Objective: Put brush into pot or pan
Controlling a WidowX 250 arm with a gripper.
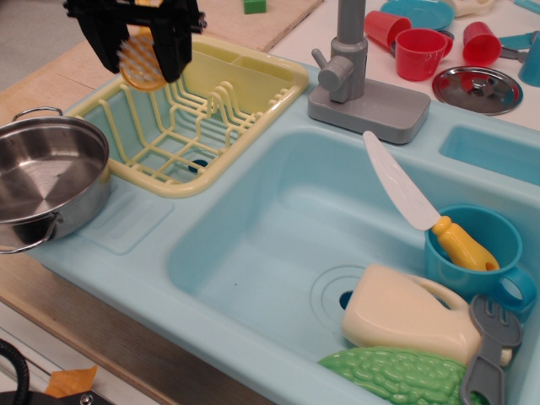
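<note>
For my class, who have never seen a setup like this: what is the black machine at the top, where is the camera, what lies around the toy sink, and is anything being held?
One camera looks down at a toy sink from the front. The black machine is a robot arm's gripper; its fingers hold a small orange brush in the air above the yellow dish rack. At the left stands a shiny steel pot, with nothing in it. In the basin lie a cream jug, a green vegetable, a grey fork and a blue cup holding a toy knife. Behind are a grey tap, red cups and a steel lid.
</note>
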